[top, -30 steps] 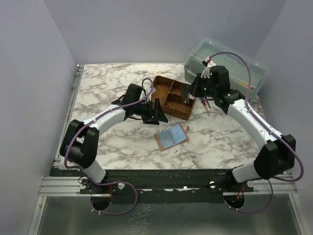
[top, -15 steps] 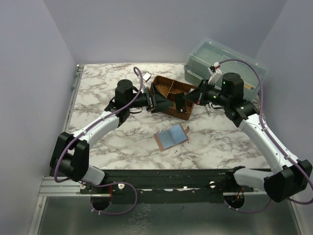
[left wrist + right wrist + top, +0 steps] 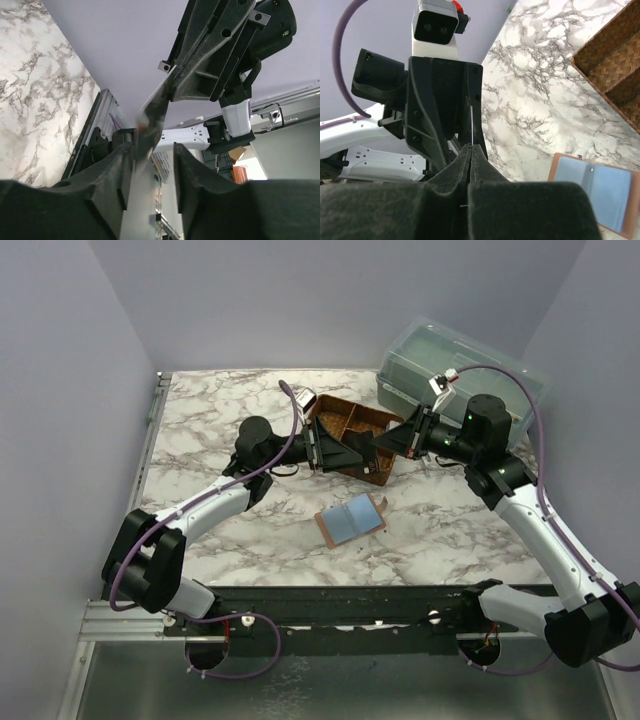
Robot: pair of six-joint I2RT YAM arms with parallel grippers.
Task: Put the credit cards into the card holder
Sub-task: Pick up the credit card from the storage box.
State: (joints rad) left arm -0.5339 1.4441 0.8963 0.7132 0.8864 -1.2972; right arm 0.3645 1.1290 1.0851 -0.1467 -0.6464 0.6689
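Note:
The card holder (image 3: 350, 519) (image 3: 597, 192) lies open on the marble table, tan rim and bluish pockets up. Above the woven tray both grippers meet tip to tip. My right gripper (image 3: 385, 443) (image 3: 471, 146) is shut on a thin credit card (image 3: 470, 125) seen edge-on, which sticks out towards the left gripper. In the left wrist view that credit card (image 3: 152, 117) reaches between the fingers of my left gripper (image 3: 350, 448) (image 3: 152, 150). It lies against one finger (image 3: 120, 160), with a gap to the other finger (image 3: 192, 165). Other credit cards are out of view.
A brown woven divided tray (image 3: 345, 418) (image 3: 615, 65) stands just under and behind the grippers. A translucent green box (image 3: 460, 365) sits at the back right. Marble table (image 3: 220, 410) stretches to the left and front.
Both arms swung towards each other over the tray. The left gripper lifted, turned to face the right one, and its jaws narrowed around the card the right gripper holds.

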